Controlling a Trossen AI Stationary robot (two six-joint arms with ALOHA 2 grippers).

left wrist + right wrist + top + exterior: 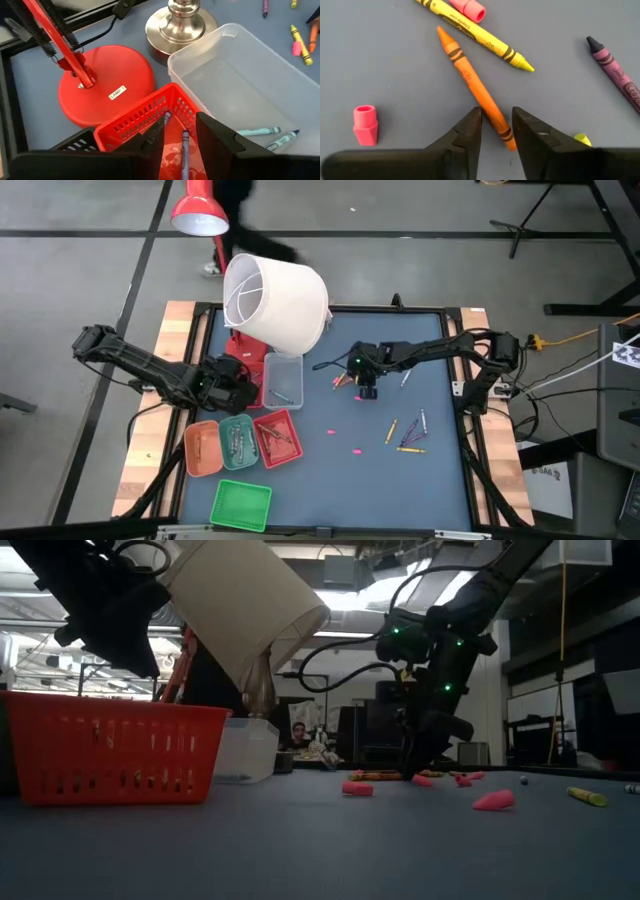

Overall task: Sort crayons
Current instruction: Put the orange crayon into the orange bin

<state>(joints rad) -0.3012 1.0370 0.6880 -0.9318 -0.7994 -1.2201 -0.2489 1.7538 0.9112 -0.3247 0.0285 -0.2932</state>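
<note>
orange crayon flat on the blue table, back end lying between the spread fingers of the right gripper, not yet pinched. yellow crayon just beyond it, purple crayon off to one side, pink eraser caps close by. left gripper spread too, hanging over the red tray, a blue crayon lying under it, clear tray just beside.

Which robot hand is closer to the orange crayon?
The right one. The right gripper is down at the orange crayon, jaws on either side of its end. The left gripper waits far across the table, above the red tray.
</note>
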